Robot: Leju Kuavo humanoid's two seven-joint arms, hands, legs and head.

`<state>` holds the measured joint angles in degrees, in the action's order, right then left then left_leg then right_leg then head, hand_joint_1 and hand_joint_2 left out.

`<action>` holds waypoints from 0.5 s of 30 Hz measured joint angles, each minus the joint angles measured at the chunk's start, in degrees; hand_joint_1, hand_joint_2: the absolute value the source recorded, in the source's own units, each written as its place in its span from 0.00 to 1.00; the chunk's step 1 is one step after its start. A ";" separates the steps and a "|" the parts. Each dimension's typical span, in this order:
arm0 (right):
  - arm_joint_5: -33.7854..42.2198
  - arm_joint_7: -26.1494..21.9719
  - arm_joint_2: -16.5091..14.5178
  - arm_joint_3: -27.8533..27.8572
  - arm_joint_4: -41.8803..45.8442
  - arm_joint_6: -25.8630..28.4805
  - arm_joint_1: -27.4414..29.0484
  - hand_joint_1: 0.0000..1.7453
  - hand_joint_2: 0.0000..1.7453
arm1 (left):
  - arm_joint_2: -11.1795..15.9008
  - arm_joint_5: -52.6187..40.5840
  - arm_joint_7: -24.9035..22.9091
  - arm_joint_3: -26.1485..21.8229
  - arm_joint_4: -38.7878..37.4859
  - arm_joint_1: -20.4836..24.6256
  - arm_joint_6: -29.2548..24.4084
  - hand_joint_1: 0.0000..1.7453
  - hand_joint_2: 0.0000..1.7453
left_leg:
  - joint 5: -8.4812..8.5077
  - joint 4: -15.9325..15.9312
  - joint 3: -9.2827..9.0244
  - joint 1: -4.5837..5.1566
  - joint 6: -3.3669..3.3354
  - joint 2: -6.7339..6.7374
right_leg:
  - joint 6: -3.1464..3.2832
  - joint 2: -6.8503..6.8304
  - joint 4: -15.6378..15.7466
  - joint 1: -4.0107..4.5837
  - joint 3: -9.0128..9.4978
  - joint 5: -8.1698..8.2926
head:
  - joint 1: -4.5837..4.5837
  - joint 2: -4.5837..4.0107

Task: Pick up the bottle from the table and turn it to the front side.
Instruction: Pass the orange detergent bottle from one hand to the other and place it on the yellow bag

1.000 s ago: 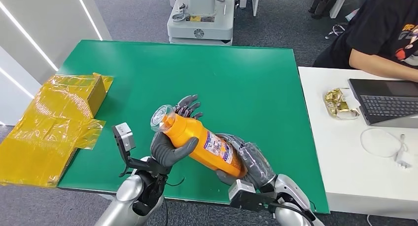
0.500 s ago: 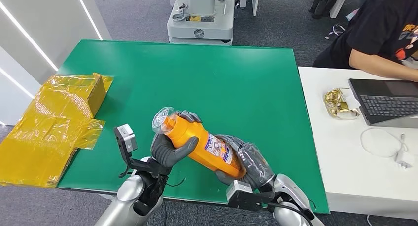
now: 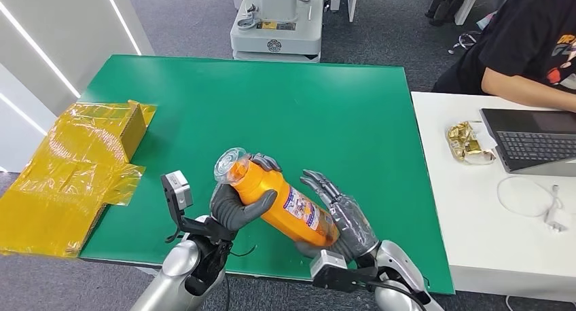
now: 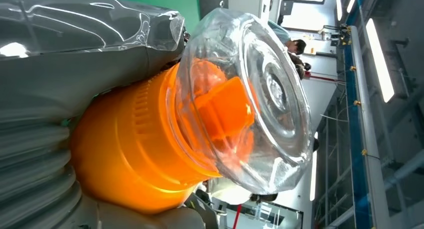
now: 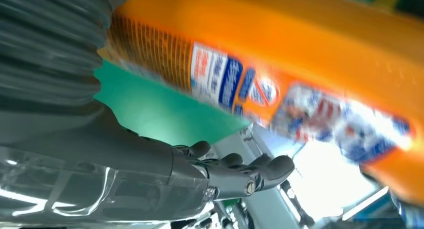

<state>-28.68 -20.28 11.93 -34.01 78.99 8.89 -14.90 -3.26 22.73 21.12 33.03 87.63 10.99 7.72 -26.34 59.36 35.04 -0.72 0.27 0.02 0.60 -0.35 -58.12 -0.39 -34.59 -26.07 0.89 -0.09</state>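
An orange bottle (image 3: 282, 202) with a clear cap (image 3: 229, 163) and a printed label is held tilted above the near edge of the green table (image 3: 272, 100), cap end pointing up and left. My left hand (image 3: 234, 206) grips it just below the neck, thumb across the front. In the left wrist view the bottle's orange shoulder (image 4: 135, 154) sits against the palm and the cap juts out beyond the hand. My right hand (image 3: 343, 216) is beside the bottle's base with its fingers spread apart. The right wrist view shows the fingers (image 5: 235, 171) straightened away from the labelled bottle (image 5: 300, 64).
A box in yellow film (image 3: 75, 165) lies at the table's left edge. To the right, a white desk (image 3: 462, 216) carries a laptop (image 3: 536, 138), snack packets (image 3: 469, 141) and a cable (image 3: 530, 195), with a person (image 3: 530, 46) seated behind. A grey machine base (image 3: 275, 26) stands beyond the table.
My left hand's fingers closed around the bottle's upper part. My right hand's fingers then opened off the bottle's base. The bottle stayed nearly in place.
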 joint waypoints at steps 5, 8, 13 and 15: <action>2.09 0.42 -0.59 0.26 3.34 3.76 1.59 0.00 1.00 | 0.04 -1.00 0.81 -0.01 -0.01 -0.23 -0.92 1.00 1.00 | 0.00 0.00 0.00 0.00 0.00 0.00 | 0.00 0.00 0.00 0.00 0.00 0.00 | 0.01 0.00; 3.98 -0.38 -0.88 0.65 5.83 6.16 2.88 0.00 1.00 | 0.09 -1.92 1.28 -0.11 -0.01 -0.43 -1.58 1.00 1.00 | 0.00 -0.01 0.00 0.00 0.00 -0.01 | 0.00 -0.01 0.00 0.00 0.00 0.00 | 0.00 0.00; 7.26 -2.67 -1.22 1.80 10.57 10.27 5.28 0.00 1.00 | 0.22 -3.10 1.64 -0.58 -0.01 -0.86 -2.63 1.00 1.00 | 0.00 -0.01 0.00 0.00 0.00 0.00 | 0.00 0.00 0.00 0.00 0.00 -0.01 | 0.01 0.00; 8.52 -3.31 -1.26 2.03 11.75 10.56 5.92 0.00 1.00 | 0.25 -3.58 1.72 -0.76 -0.01 -0.87 -2.90 1.00 1.00 | 0.00 -0.01 0.00 0.00 0.00 -0.01 | 0.00 -0.01 0.00 0.00 0.00 -0.01 | 0.00 0.00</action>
<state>-20.17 -23.59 10.67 -31.98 90.74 19.46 -8.98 -3.01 19.15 22.84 32.26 87.62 10.11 4.82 -26.34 59.35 35.04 -0.72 0.27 0.01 0.60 -0.36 -58.12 -0.39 -34.58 -26.08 0.89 -0.09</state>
